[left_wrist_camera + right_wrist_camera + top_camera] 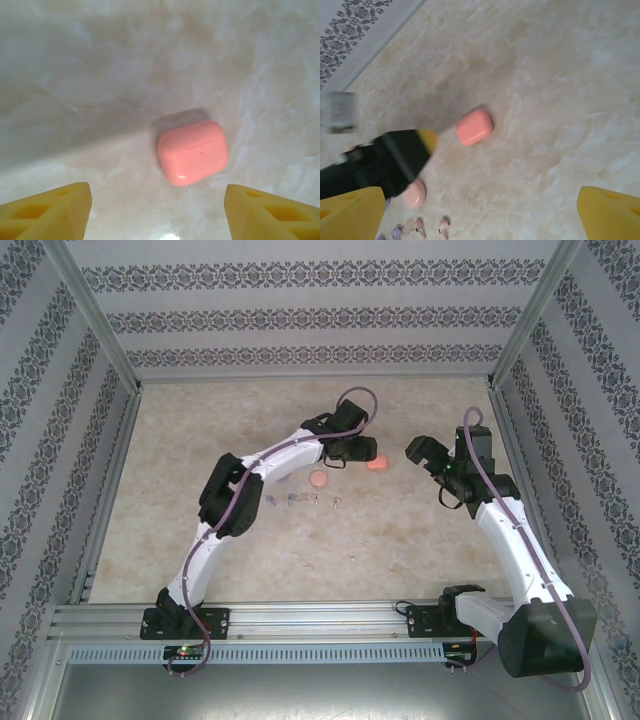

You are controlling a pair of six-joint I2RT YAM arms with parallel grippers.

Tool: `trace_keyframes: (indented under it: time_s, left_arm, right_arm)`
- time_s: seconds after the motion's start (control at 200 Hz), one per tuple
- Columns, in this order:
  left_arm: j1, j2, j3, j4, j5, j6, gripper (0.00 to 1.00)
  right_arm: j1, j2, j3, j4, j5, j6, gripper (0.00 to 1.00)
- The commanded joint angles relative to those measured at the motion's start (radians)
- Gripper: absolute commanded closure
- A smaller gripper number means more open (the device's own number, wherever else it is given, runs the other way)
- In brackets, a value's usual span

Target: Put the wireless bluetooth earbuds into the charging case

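Observation:
A salmon-pink charging case lies closed on the marbled table, just ahead of my left gripper, whose yellow fingers stand apart with nothing between them. From above, the same case sits between the left gripper and the right gripper. The right gripper is open and empty, hovering back from the case. Several tiny earbuds lie in a row nearer the arms; pale pink ones and a purple one show in the right wrist view.
A second, rounder pale pink case lies left of the salmon one, partly under the left arm's black wrist in the right wrist view. Patterned walls and metal posts ring the table.

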Motion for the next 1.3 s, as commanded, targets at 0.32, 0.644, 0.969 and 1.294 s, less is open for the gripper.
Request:
trace_keyframes:
  time_s: [0.32,0.644,0.969,1.294]
  left_arm:
    - [0.028,-0.549,-0.402,0.231,-0.261,0.207,0.11]
    - [0.069,-0.807,-0.713,0.435,-0.419,0.189,0.01]
    - [0.121,-0.887,-0.790,0.385,-0.586,0.107,0.01]
    - [0.212,-0.892,-0.856,0.428,-0.576,0.077,0.01]
  right_arm:
    - [0.095,0.107,0.097,-0.103,0.047,-0.059,0.02]
    - [0.347,0.248,0.202,-0.232,0.279,0.038,0.05]
    - [0.470,0.509,0.470,-0.371,0.299,0.081,0.05]
    - [0.555,0.790,0.661,-0.365,0.192,0.273,0.13]
